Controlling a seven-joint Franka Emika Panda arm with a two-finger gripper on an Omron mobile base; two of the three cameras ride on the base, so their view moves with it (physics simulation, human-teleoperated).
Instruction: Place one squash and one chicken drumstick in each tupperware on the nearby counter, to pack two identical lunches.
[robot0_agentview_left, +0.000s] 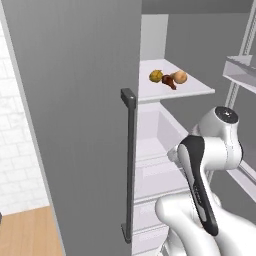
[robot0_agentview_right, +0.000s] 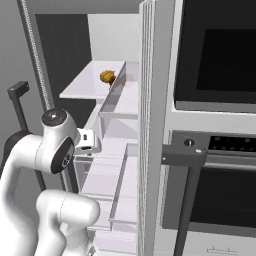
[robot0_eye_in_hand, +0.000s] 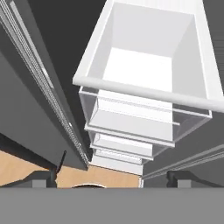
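Note:
On a white fridge shelf (robot0_agentview_left: 195, 90) lie a yellow lumpy squash (robot0_agentview_left: 156, 76), a dark reddish-brown chicken drumstick (robot0_agentview_left: 169, 82) and a tan squash (robot0_agentview_left: 180, 76), close together. The right base view shows the yellow squash (robot0_agentview_right: 106, 76) on that shelf (robot0_agentview_right: 80, 92), partly behind a door bin. My gripper (robot0_eye_in_hand: 111, 178) is open with nothing between its fingertips (robot0_eye_in_hand: 43, 180). It points down over a white fridge drawer (robot0_eye_in_hand: 131, 89), well below the shelf. The tupperware and the counter are out of view.
The fridge stands open. Its grey door with a dark vertical handle (robot0_agentview_left: 129, 165) is on the left, and door bins (robot0_agentview_left: 240, 72) are on the right. A wall oven (robot0_agentview_right: 220, 75) stands right of the fridge. Stacked drawers (robot0_eye_in_hand: 122, 148) lie below.

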